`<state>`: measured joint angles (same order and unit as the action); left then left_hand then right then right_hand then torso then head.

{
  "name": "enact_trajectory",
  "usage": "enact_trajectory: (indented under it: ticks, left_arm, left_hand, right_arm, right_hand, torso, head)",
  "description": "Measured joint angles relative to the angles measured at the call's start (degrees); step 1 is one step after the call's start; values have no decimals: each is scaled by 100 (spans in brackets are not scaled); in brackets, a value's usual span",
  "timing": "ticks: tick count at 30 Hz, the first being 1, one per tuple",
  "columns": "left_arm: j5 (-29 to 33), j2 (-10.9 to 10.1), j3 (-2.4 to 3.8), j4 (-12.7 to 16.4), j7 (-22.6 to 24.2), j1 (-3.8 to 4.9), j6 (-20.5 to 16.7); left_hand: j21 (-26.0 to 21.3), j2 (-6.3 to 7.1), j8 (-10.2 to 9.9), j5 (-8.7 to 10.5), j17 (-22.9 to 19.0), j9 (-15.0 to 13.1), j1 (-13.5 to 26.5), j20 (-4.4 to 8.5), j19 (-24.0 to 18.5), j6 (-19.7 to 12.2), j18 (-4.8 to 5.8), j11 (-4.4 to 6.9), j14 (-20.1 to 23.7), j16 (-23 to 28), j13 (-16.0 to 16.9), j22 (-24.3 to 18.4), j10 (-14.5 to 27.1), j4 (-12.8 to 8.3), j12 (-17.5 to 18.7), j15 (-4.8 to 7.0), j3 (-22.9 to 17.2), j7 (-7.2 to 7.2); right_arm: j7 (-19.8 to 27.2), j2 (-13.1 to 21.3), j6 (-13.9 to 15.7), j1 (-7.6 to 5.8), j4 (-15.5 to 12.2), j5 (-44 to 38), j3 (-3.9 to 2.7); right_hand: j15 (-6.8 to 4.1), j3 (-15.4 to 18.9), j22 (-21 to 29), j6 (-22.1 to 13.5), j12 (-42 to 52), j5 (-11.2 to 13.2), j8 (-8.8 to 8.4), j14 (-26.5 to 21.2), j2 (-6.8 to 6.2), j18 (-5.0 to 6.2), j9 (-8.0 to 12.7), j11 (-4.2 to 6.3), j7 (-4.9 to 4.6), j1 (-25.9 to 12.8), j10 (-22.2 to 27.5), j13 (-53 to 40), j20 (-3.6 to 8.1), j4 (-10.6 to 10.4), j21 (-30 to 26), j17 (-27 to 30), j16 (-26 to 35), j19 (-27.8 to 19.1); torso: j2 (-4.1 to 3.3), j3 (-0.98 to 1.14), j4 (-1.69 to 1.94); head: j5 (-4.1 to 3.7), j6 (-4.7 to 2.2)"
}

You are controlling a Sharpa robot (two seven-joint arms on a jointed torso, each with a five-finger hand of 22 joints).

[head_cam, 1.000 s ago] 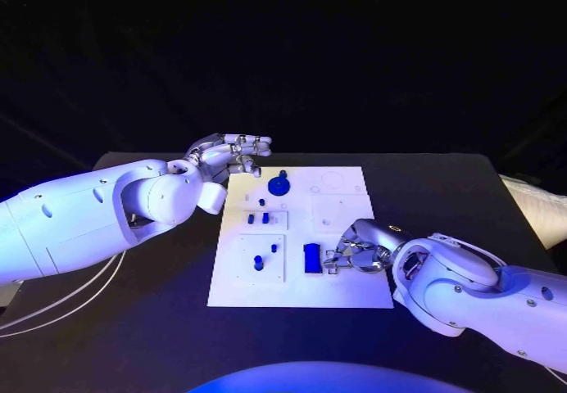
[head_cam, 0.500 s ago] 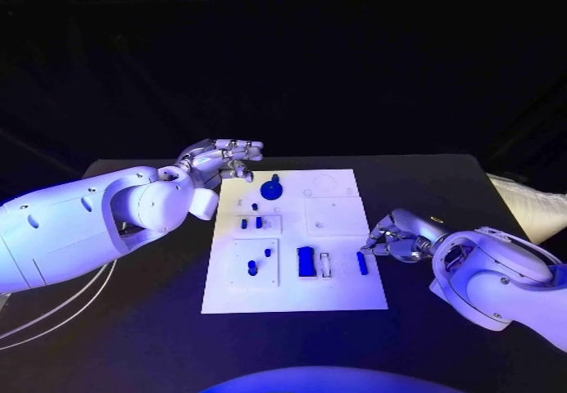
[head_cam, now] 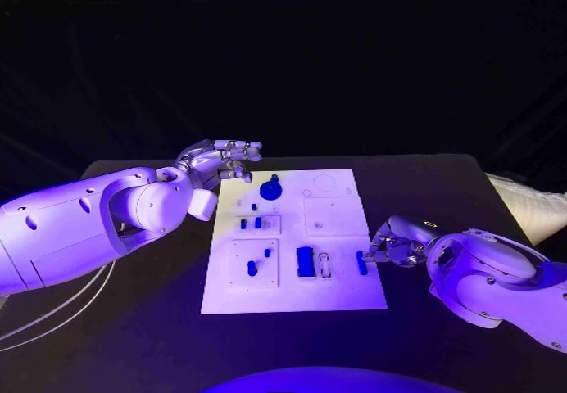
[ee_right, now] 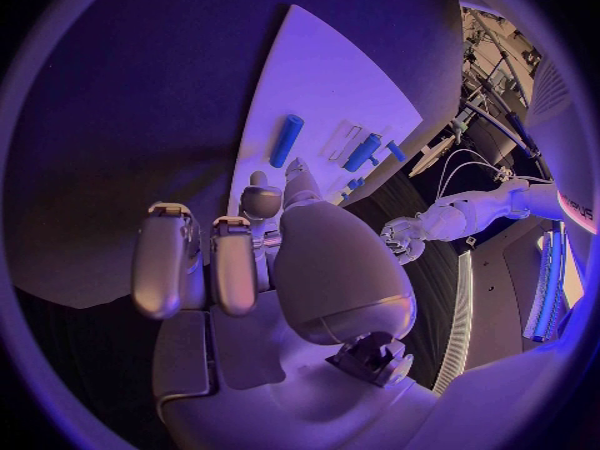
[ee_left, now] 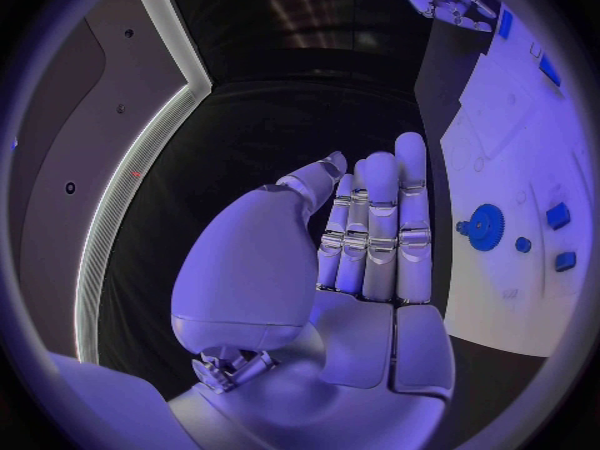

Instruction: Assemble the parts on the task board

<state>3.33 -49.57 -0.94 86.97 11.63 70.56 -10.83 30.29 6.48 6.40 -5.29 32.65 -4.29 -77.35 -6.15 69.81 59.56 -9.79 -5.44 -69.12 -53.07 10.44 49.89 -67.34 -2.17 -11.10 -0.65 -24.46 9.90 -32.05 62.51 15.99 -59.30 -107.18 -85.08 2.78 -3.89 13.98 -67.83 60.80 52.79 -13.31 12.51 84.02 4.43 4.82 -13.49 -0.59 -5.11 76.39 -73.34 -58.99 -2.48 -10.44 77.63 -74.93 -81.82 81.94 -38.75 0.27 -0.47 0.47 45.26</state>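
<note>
The white task board (head_cam: 337,286) lies in the middle of the black table. On it sit a blue gear (head_cam: 272,190), two small blue pegs (head_cam: 251,223), a blue block (head_cam: 306,260) and a slim blue bar (head_cam: 361,262) near its right edge. My left hand (head_cam: 224,160) hovers off the board's far left corner; the left wrist view shows its fingers (ee_left: 375,220) straight and holding nothing, with the gear (ee_left: 483,227) beside them. My right hand (head_cam: 396,243) is at the board's right edge, just beside the slim bar (ee_right: 286,140), its fingers (ee_right: 163,265) loosely bent around nothing.
Two raised white plates (head_cam: 253,262) on the board's left half carry more small blue pieces. Bare black table (head_cam: 142,327) surrounds the board. A pale object (head_cam: 526,205) lies at the table's right edge.
My right hand has pulled away to the right from beside the blue block, and the slim blue bar now lies uncovered on the board. The left hand has barely moved; the camera shifted.
</note>
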Motion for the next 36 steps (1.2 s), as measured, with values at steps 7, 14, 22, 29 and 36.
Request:
enact_trajectory:
  ticks: [7, 14, 22, 29, 36]
  left_arm:
    - [0, -3, 0, 0, 0, 0, 1]
    - [0, -1, 0, -1, -1, -1, 4]
    - [0, -4, -1, -5, -3, -1, 6]
    - [0, -3, -1, -5, -5, -1, 9]
    - [0, -3, -1, -6, -9, -1, 11]
  left_hand:
    - [0, 0, 0, 0, 0, 0, 0, 0, 0, 0, 0, 1, 0, 0, 0, 1, -1, 0, 0, 0, 0, 0]
    - [0, 0, 0, 0, 1, 0, 0, 0, 0, 0, 0, 1, 0, 0, -1, 1, -1, 0, 0, 0, 0, 0]
    - [0, 0, 0, 0, 1, 0, 0, 0, 0, 0, 0, 2, 0, 0, -1, 1, -2, 0, 0, 0, 0, 0]
    - [0, 0, 0, 0, 1, 0, 0, 0, 0, 0, 0, 2, 0, 0, -1, 1, -2, 0, 0, 0, 0, 0]
    - [0, 0, 0, 0, 1, 0, 0, 0, 0, 0, 0, 2, 0, 0, -1, 1, -2, 0, 0, 0, 0, 0]
  right_arm:
    - [-77, -138, -138, 69, 84, -86, 3]
    - [-102, -245, -174, 91, 102, -162, -3]
    - [-109, -334, -234, 106, 132, -290, -14]
    - [-122, -483, -415, 100, 242, -590, -37]
    - [-132, -670, -727, 110, 312, -1197, -67]
  right_hand:
    - [0, 42, 11, 0, -29, 0, -23, 0, -32, 0, 6, 0, 0, -32, 0, 14, 0, -42, 0, 0, 0, 0]
    - [0, 63, 12, 39, -29, 0, -21, 0, -60, 0, 9, 0, -3, -60, -1, 14, 0, -63, 0, 1, 0, 0]
    - [0, 63, 12, 53, -29, 0, -40, 0, -60, 0, 0, 0, 11, -60, -1, 14, 0, -63, 0, 2, 0, 0]
    - [0, -89, 24, 101, -66, 477, -45, 0, -78, 0, -20, -1, 37, 415, -2, 39, 0, 220, -29, 2, 23, 0]
    - [0, -335, 18, 150, -133, 934, -107, 0, -50, 1, -19, 16, 37, 794, 15, 73, 0, 511, -28, 2, 23, 0]
  torso:
    - [-2, -3, 0]
    - [-2, -3, 3]
    - [-2, -6, 1]
    - [2, -7, -2]
    - [4, -7, 1]
  head:
    - [9, 8]
    - [12, 23]
    - [29, 35]
    - [31, 43]
    - [31, 53]
